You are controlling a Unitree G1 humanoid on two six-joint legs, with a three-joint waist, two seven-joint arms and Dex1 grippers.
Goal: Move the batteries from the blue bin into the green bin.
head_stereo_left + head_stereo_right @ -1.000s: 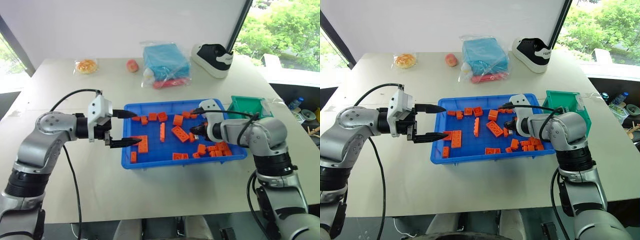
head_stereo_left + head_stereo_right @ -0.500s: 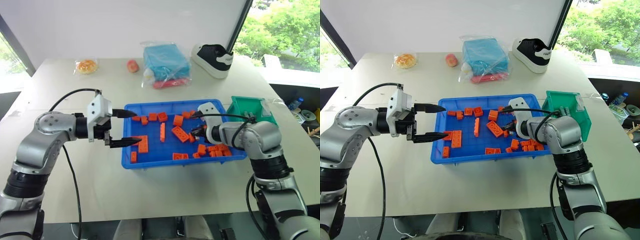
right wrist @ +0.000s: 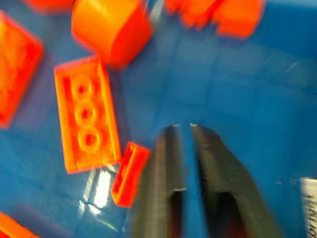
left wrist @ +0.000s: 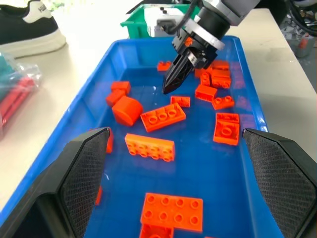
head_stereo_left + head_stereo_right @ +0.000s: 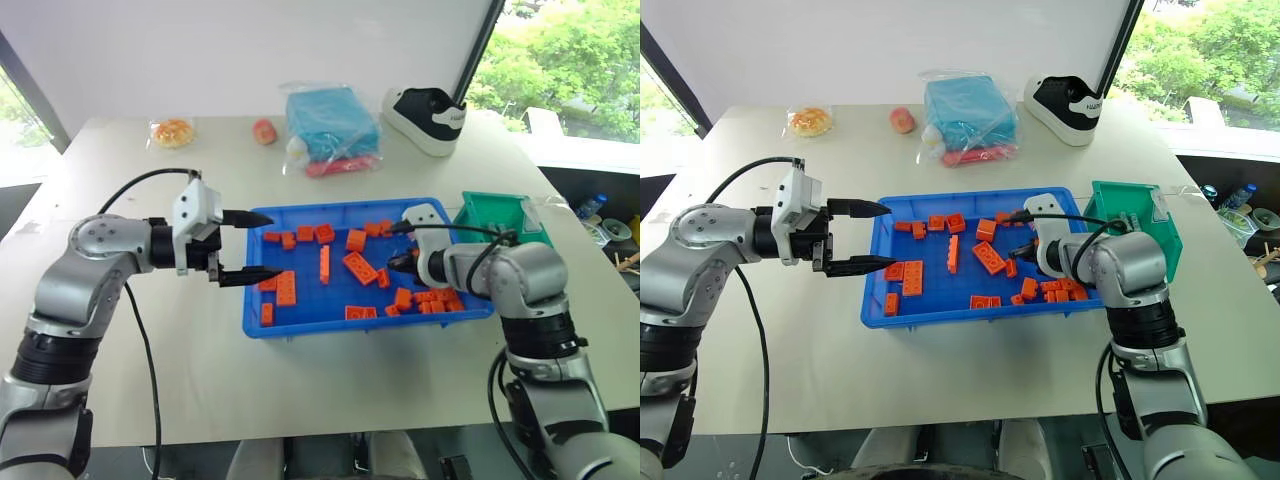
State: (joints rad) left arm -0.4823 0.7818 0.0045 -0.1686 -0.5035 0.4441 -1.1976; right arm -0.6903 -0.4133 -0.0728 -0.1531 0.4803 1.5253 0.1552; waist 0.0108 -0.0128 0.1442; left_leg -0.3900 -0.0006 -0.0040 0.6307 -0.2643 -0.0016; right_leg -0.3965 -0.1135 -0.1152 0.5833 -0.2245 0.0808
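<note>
The right gripper (image 4: pixel 173 82), nearly closed on nothing, noses among orange bricks (image 5: pixel 360 267) in the blue bin (image 5: pixel 262 322) hunting batteries, one possibly visible beside it, while the left gripper (image 5: pixel 255 246) waits wide open, empty.

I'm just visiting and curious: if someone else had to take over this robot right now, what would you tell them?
Left gripper: open, holding nothing, hovering at the left end of the blue bin.
Right gripper: down inside the blue bin among the orange bricks, fingers a narrow gap apart with nothing between them.
Green bin: on the table at the blue bin's far right corner; I cannot tell what is in it.
Batteries: a pale cylinder end beside the right gripper may be one.
Done: unclear.
Left: find the batteries among the bricks and carry each to the green bin.
</note>
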